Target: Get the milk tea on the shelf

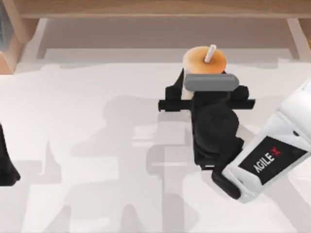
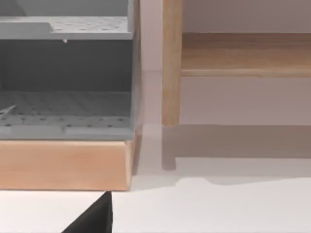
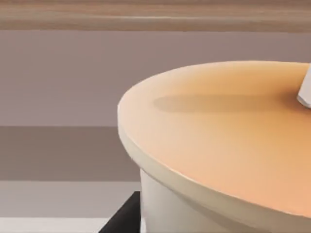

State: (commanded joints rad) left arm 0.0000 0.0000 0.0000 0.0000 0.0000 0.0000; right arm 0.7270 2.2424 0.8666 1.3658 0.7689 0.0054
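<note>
The milk tea (image 1: 203, 60) shows its orange top and white straw just in front of the shelf (image 1: 155, 8), a little right of the middle. My right gripper (image 1: 204, 80) reaches in from the right and is shut on the cup below its lid. In the right wrist view the milk tea's lid (image 3: 228, 131) looms close, and a black finger (image 3: 124, 218) lies against the cup's side. The shelf's plank (image 3: 155, 17) runs beyond it. My left arm (image 1: 7, 162) is parked at the table's left edge.
A grey perforated rack (image 2: 65, 73) on a wooden base (image 2: 63, 162) stands at the far left, beside the shelf's side support (image 2: 171, 63). The other support (image 1: 299, 36) is at the far right. White tabletop (image 1: 97, 145) lies open between the arms.
</note>
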